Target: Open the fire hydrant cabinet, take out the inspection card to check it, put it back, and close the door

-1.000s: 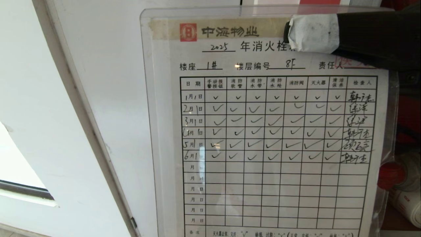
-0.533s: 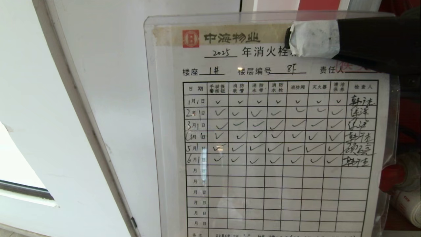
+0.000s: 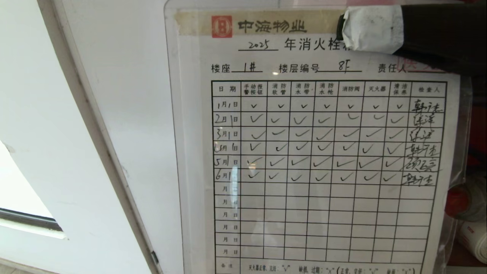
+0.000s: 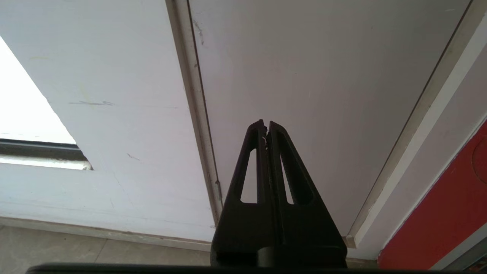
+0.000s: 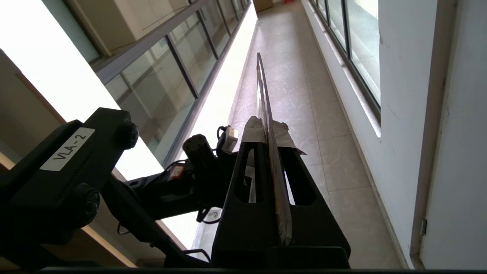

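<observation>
The inspection card [image 3: 312,152], a white sheet with a printed table of ticks in a clear sleeve, hangs upright close before the head camera and fills most of that view. My right gripper [image 3: 348,30] is shut on its top right edge, one tape-wrapped finger [image 3: 371,28] lying across the front. In the right wrist view the card [image 5: 262,87] stands edge-on, pinched in the right gripper [image 5: 268,131]. Behind the card's right edge show the fire hydrant cabinet's red interior [image 3: 477,125] and white rolled hose [image 3: 473,236]. My left gripper [image 4: 266,125] hangs parked, shut and empty. A pale door is in view left of the card.
A plain pale grey panel [image 3: 125,114] with a thin frame strip [image 3: 95,133] stands left of the card, white wall [image 3: 34,114] beyond it. The right wrist view shows my own dark arm parts [image 5: 76,171], a tiled corridor floor [image 5: 296,76] and windows [image 5: 361,42].
The card and right gripper dipped slightly, then rose; they now sit a little higher and further right in the head view. The background has not shifted.
</observation>
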{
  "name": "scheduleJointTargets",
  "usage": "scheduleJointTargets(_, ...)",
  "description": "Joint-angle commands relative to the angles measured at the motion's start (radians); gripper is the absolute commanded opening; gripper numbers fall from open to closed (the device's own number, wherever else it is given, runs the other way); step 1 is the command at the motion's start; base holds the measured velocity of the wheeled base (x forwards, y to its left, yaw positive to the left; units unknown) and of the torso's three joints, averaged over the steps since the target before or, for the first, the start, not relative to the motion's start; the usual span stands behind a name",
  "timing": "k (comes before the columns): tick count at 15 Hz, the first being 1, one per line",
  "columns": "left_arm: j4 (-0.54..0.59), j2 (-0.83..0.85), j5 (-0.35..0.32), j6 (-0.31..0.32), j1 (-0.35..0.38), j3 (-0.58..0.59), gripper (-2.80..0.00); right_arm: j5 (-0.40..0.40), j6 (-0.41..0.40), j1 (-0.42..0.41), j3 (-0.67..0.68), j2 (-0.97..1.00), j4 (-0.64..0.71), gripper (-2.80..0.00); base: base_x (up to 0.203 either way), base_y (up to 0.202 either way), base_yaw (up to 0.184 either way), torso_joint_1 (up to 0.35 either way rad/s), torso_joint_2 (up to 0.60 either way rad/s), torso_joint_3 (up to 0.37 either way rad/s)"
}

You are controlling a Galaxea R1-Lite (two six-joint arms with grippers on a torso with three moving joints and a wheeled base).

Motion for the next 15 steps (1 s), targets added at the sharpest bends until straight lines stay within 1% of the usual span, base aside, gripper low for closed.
scheduleJointTargets(1,-0.001,0.001,0.001,0.0,0.0,0.0,-2.8,0.005,0.003,0.001,-0.01,-0.009,0.0,-2.8,0.0,0.0,0.0,0.0,0.0,0.0)
scheduleJointTargets(15,0.001,0.001,0.001,0.0,0.0,0.0,-2.8,0.004,0.003,-0.001,-0.07,-0.002,0.001,-2.8,0.0,0.0,0.0,0.0,0.0,0.0)
